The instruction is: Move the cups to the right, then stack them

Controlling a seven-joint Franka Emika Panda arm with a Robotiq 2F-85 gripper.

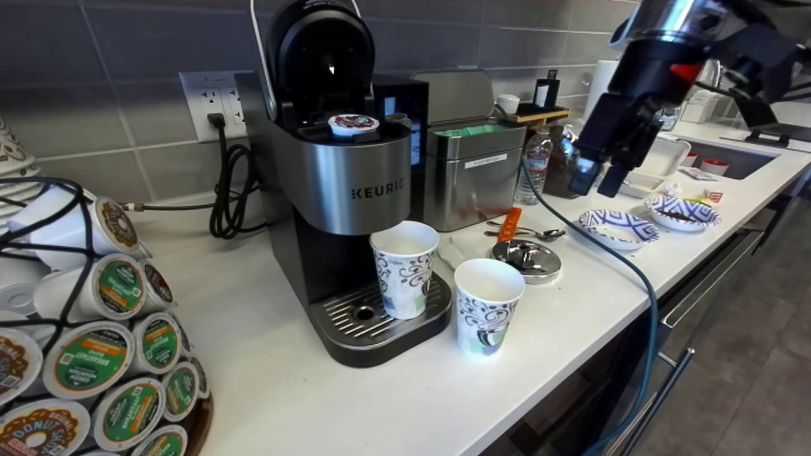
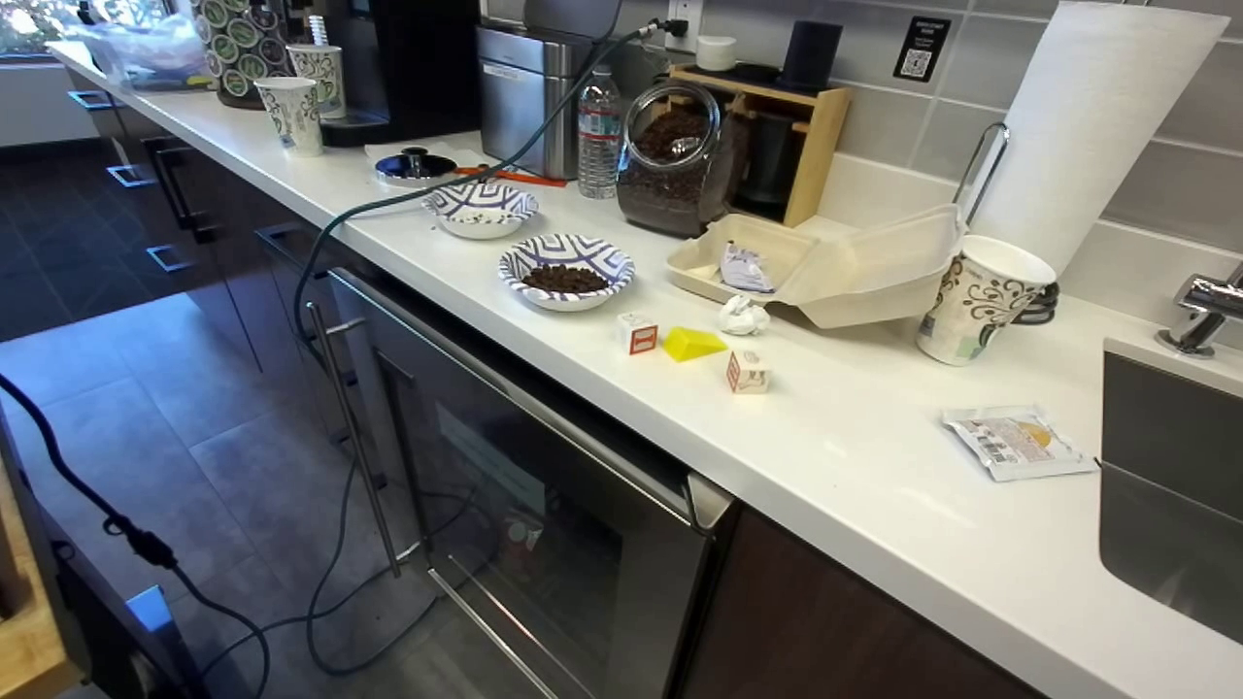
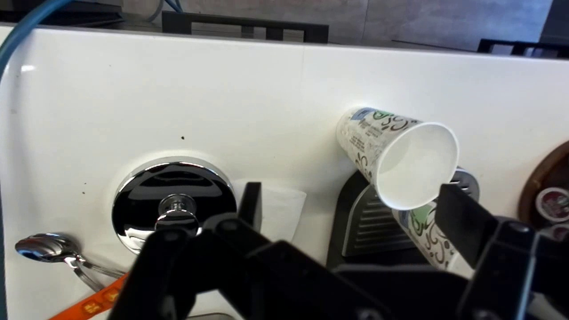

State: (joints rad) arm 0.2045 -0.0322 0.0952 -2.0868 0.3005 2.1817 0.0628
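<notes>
Two white paper cups with a printed pattern stand upright by the coffee machine (image 1: 345, 183). One cup (image 1: 405, 278) is on the machine's drip tray (image 1: 374, 345); the other cup (image 1: 486, 316) is on the counter just in front of the tray. Both also show in an exterior view, the counter cup (image 2: 289, 115) nearer and the tray cup (image 2: 320, 76) partly behind it. In the wrist view the counter cup (image 3: 366, 144) is beyond the fingertips, and the tray cup (image 3: 429, 233) is partly hidden by a finger. My gripper (image 1: 598, 180) is open and empty, raised above the counter; it also shows in the wrist view (image 3: 351, 198).
A round metal lid (image 1: 527, 258), spoons (image 1: 538, 233) and an orange-handled tool (image 1: 509, 223) lie beside the machine. A blue-green cable (image 1: 624, 263) crosses the counter edge. Patterned bowls (image 2: 566, 272), a bottle (image 2: 598, 136) and another printed cup (image 2: 983, 301) stand farther along.
</notes>
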